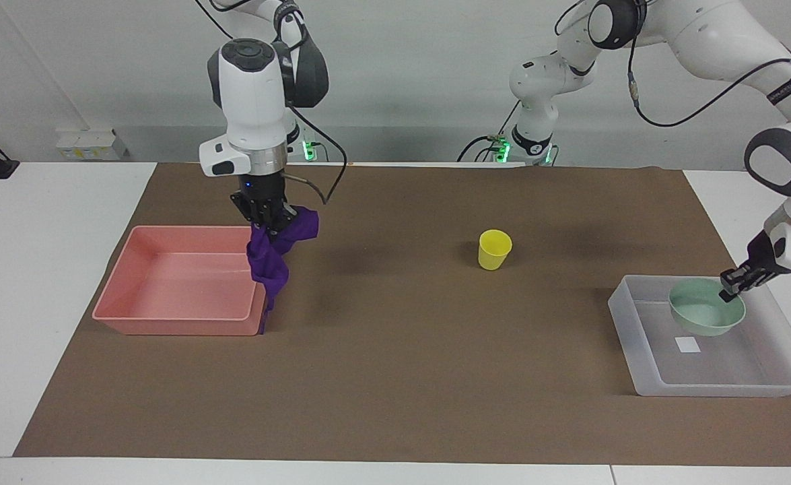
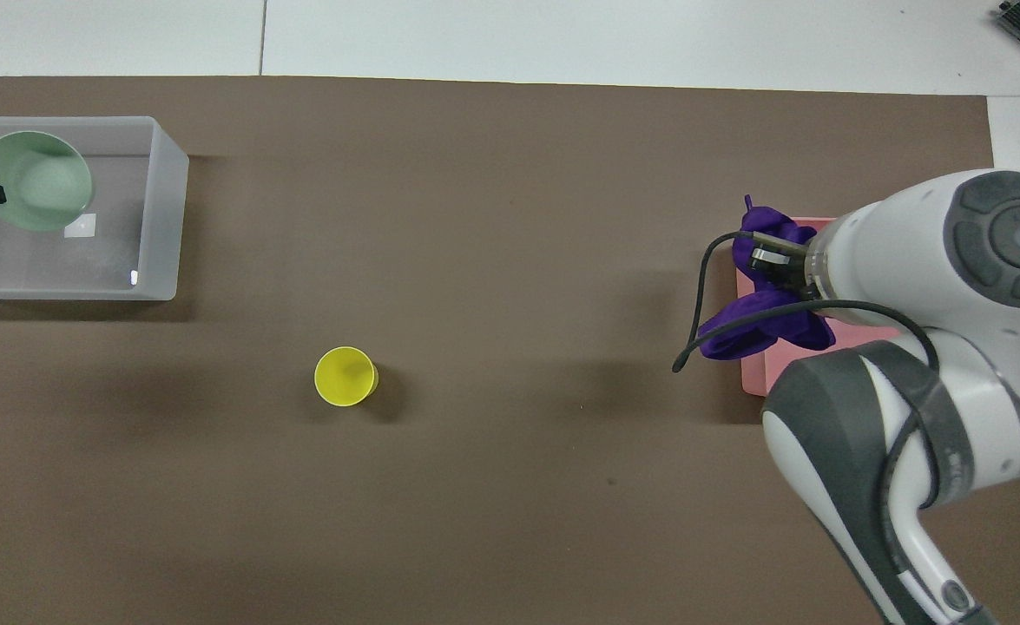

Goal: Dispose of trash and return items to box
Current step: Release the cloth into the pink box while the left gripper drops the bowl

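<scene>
Right gripper (image 1: 266, 224) jaws pinch the purple rag (image 1: 271, 259), hanging long-axis vertical over the pink tub (image 1: 120, 283) wall nearest the cup (image 1: 494, 249); tail outside. Left gripper (image 1: 732, 289) jaws pinch the bowl (image 1: 705, 318) rim over the box (image 1: 647, 364).

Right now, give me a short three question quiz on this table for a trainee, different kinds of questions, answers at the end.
1. True or false: the right gripper holds the purple rag up over the edge of the pink tub.
2. Multiple choice: the mint-green bowl, held at its rim by the left gripper, is over A) the brown mat, B) the translucent tub, C) the pink tub.
3. Fill in: the item standing untouched on the mat is the yellow ____.

Key:
1. True; the rag's tail hangs down the outside of the tub's wall.
2. B.
3. Cup.
</scene>
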Tool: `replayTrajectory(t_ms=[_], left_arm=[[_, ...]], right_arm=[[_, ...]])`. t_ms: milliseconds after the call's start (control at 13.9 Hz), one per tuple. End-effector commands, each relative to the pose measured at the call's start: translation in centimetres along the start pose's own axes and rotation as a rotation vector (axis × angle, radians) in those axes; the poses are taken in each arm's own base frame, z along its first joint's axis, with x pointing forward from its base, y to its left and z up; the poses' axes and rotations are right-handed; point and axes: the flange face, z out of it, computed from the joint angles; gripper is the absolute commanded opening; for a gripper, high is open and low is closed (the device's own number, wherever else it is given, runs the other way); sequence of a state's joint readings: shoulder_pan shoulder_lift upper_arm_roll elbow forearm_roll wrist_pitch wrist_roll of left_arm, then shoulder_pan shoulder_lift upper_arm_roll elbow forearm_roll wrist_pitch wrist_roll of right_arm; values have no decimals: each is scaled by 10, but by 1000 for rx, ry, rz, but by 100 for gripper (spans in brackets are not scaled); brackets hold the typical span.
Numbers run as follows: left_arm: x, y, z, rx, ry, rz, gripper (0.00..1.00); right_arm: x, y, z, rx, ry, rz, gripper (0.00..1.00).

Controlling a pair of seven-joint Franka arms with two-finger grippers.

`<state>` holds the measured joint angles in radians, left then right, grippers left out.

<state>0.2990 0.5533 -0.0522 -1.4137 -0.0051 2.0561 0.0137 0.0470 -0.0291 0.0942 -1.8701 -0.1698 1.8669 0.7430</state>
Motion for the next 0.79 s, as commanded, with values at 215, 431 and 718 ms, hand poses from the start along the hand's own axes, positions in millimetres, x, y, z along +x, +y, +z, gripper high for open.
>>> replayTrajectory(t_ms=[215,431,718], left_arm=[[1,-2,34,-4,-35,63,81],[4,5,0,-4,3,79,100],[-15,66,-96,-27,64,139,100]], right_arm=[[45,82,34,58,-121,208,0],[64,92,70,100,-169,282,0],[74,101,116,130,-132,318,0]])
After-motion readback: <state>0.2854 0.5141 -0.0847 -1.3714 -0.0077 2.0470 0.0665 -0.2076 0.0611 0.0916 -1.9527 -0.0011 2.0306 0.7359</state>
